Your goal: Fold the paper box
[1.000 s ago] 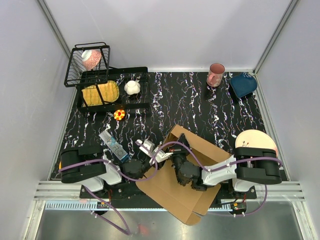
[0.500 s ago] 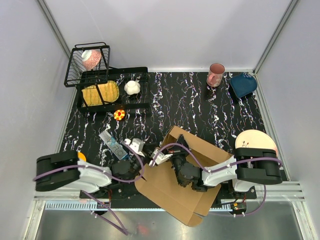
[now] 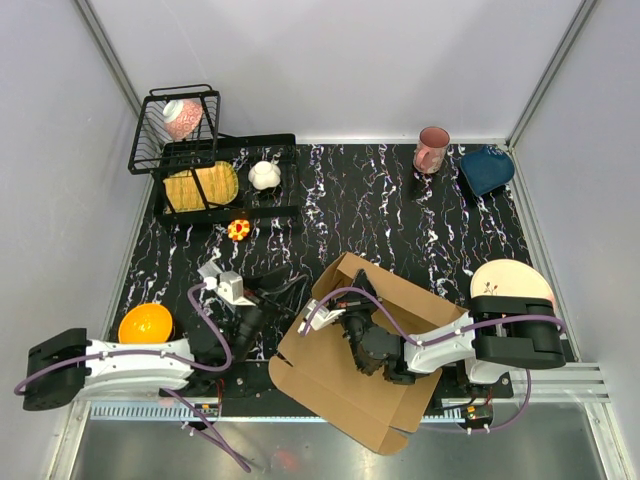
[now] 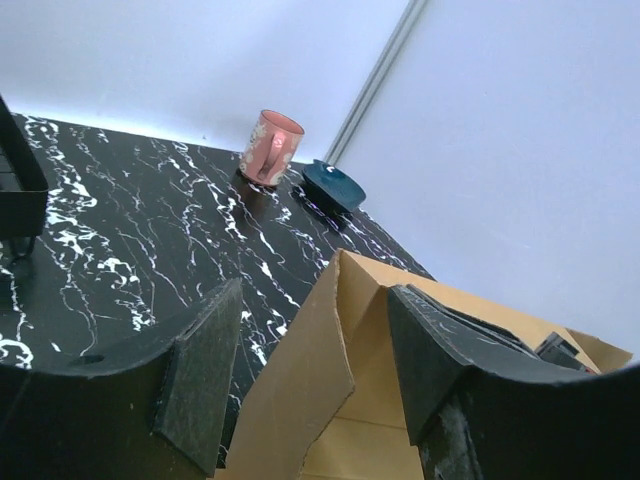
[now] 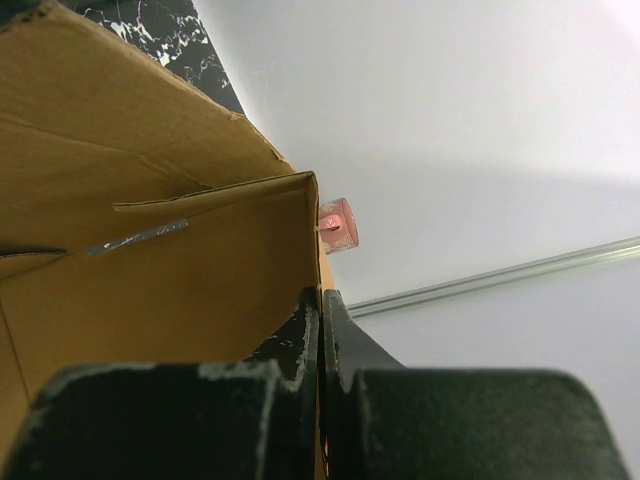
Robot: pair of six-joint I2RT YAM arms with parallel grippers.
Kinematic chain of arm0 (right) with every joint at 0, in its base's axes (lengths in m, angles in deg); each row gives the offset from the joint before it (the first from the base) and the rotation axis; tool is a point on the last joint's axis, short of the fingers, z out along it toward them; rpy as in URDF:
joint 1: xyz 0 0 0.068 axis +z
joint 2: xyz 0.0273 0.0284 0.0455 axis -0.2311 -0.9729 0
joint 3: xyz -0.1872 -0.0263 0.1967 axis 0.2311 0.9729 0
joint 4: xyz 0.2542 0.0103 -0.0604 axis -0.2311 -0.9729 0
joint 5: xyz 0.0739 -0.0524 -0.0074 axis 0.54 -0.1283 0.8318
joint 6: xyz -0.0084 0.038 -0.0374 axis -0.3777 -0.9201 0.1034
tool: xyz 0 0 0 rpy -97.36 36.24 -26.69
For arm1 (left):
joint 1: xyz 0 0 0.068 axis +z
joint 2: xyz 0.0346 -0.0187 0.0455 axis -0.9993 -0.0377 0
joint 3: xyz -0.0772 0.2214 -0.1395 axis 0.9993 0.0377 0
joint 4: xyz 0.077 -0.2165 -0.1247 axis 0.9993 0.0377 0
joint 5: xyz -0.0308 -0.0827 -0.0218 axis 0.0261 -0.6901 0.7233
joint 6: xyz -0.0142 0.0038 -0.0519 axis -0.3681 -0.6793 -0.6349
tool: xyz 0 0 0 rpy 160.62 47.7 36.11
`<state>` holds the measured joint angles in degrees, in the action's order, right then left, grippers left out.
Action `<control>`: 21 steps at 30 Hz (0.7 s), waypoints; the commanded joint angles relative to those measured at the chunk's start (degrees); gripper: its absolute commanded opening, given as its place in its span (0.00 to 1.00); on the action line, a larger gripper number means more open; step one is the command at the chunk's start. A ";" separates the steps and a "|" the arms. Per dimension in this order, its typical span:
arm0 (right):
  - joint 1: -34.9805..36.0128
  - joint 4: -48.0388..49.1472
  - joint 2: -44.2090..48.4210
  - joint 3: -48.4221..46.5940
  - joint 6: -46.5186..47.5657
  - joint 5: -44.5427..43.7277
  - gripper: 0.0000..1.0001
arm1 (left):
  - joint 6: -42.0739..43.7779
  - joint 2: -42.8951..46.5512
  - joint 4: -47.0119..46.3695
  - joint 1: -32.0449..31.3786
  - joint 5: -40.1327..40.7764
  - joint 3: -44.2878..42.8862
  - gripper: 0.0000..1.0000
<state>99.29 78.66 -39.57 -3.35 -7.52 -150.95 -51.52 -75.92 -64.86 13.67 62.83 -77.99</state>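
The paper box [image 3: 350,385] lies at the near right of the tabletop [image 3: 400,210], its raised left edge directly ahead of the open, empty left fingers [image 4: 205,375], while the right fingers [image 5: 300,345], pressed shut, grip its wall between them.

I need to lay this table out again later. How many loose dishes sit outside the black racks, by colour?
Pink: 1, the mug
Blue: 1, the dish
Orange: 1, the bowl
Cream: 1, the plate
Total: 4
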 commanded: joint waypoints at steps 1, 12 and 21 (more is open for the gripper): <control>0.20 1.54 -0.41 0.46 -2.45 -1.71 0.00 | -0.45 2.98 4.54 0.08 4.37 8.94 0.63; 0.38 1.01 0.38 0.46 -3.68 -1.27 0.00 | -3.01 -19.76 -2.20 2.01 -2.83 5.60 0.58; 0.64 0.31 1.35 0.37 -4.29 -1.44 0.00 | -1.60 -34.80 -26.29 2.01 -6.96 7.01 0.62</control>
<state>99.46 78.25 -39.54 -3.35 -7.70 -150.75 -53.86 -106.94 -70.08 15.55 59.86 -77.90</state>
